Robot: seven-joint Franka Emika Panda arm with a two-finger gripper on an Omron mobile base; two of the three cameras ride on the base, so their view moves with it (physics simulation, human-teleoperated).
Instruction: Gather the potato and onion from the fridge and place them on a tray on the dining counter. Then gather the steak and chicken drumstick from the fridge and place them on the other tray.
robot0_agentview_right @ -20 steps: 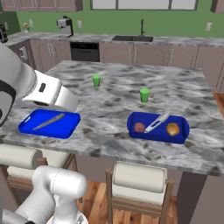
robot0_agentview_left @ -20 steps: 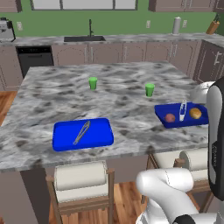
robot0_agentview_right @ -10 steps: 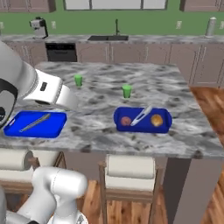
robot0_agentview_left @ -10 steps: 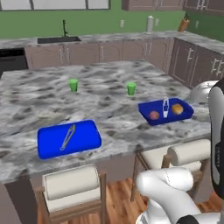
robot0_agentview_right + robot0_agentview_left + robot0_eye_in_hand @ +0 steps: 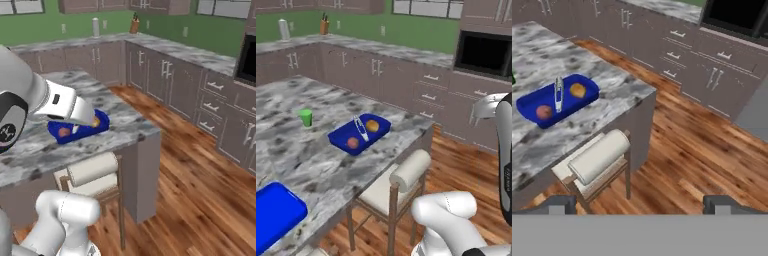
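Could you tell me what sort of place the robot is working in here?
A home kitchen, rendered rather than real. A marbled island carries blue trays with food, stools are tucked under its edge, and wall counters with drawers run beneath a built-in microwave over a wood floor.

Evenly and softly lit, flat rendered look. Faint sheen on the wooden floor [image 5: 200, 190]. Slightly soft, low-resolution detail throughout; weak shadows under the dining counter [image 5: 321, 165].
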